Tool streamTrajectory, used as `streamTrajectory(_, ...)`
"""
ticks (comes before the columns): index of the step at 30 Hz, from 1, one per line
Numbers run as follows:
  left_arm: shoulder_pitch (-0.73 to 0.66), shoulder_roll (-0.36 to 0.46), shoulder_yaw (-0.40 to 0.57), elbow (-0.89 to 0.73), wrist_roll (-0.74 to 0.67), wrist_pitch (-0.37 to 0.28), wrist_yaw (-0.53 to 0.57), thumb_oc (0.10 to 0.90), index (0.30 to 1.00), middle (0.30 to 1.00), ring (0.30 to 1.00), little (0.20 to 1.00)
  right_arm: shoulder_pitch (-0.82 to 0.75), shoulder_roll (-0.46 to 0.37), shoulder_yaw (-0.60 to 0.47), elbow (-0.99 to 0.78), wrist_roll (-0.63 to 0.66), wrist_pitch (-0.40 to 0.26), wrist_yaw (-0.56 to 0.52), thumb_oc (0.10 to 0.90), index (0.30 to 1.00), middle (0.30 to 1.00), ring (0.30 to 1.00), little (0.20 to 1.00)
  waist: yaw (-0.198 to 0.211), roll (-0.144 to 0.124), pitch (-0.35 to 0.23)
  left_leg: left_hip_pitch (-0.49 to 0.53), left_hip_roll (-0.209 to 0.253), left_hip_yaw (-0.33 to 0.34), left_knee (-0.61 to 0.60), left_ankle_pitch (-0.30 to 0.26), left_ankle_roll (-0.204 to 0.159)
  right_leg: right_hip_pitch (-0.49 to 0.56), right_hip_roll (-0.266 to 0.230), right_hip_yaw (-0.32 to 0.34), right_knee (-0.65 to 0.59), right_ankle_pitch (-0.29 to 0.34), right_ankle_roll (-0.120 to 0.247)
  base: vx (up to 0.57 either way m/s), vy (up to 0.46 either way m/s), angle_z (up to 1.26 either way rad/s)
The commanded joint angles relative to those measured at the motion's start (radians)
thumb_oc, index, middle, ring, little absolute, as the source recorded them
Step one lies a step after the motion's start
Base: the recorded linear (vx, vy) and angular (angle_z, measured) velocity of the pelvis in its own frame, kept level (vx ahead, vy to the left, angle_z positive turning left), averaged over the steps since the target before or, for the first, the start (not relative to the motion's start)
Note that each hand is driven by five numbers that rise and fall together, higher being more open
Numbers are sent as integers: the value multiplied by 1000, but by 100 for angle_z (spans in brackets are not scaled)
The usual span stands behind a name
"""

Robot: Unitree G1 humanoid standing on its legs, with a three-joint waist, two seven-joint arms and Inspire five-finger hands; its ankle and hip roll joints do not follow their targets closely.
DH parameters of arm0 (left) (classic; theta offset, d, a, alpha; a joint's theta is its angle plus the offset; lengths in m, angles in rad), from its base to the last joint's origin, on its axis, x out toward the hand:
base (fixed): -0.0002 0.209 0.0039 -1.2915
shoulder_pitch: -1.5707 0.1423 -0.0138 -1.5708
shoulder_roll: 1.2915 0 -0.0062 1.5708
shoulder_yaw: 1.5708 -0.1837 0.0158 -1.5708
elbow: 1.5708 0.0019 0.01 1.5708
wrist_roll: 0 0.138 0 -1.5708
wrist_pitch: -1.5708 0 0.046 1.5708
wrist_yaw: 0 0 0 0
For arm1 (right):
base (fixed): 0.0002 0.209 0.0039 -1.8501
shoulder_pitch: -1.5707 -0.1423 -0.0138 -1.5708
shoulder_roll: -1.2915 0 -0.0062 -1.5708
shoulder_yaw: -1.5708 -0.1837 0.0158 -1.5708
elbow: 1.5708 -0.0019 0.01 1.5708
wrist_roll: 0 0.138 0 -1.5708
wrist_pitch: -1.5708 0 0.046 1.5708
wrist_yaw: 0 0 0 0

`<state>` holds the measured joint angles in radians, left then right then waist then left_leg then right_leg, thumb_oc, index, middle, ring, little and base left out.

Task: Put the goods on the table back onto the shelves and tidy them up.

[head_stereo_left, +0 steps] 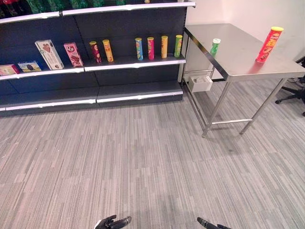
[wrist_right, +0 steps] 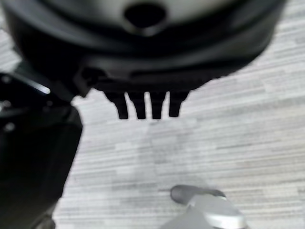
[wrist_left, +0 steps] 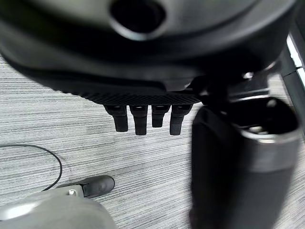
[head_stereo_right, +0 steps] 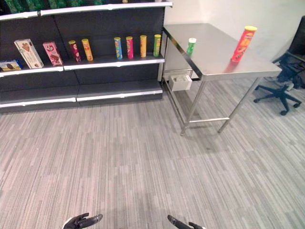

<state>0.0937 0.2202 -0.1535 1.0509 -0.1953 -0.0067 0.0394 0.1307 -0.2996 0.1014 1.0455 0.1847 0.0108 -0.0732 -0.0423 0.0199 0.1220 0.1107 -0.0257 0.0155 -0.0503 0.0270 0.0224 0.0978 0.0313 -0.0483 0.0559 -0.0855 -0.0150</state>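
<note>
While the left hand (head_stereo_left: 112, 222) hangs low over the grey floor (head_stereo_left: 143, 157) with its fingers (wrist_left: 136, 119) straight and nothing in it, the shelves (head_stereo_left: 95, 67) stand far ahead at the left. On the middle shelf, from the left, lie two flat boxes (head_stereo_left: 19, 67), then a tall white box (head_stereo_left: 49, 54) and a pink box (head_stereo_left: 73, 54) leaning, then a dark red tube (head_stereo_left: 96, 51) and an orange tube (head_stereo_left: 108, 50), then four upright tubes (head_stereo_left: 157, 47) in a row. Just right of the shelves stands the steel counter (head_stereo_left: 238, 62), with a small white bin (head_stereo_left: 200, 83) under its far-left corner. On the counter, a short green can (head_stereo_left: 215, 46) stands near the left edge and a tall red tube (head_stereo_left: 269, 44) stands well apart to its right. An office chair (head_stereo_right: 286, 71) sits beyond. The right hand (head_stereo_left: 209, 223) is low too, fingers (wrist_right: 143, 106) straight, empty.
</note>
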Motion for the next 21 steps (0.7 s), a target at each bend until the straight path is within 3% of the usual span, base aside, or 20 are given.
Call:
streamTrajectory(1, -76, 9, 9, -8, 12, -53, 13, 800, 900, 900, 900, 900, -35, -36, 6, -39, 24, -35, -18, 800, 900, 900, 900, 900, -3, -32, -1, 22, -15, -25, -37, -60, -53, 28, -20, 90, -143, 104, 113, 0, 0, 0)
streamTrajectory(21, -92, 0, -4, 34, 41, -43, 44, 800, 900, 900, 900, 900, -44, -35, 10, 18, 43, -29, -13, 800, 900, 900, 900, 900, -16, -29, 10, 16, -10, -30, -37, -65, -53, 14, -15, 94, -141, 106, 114, -6, -4, 0)
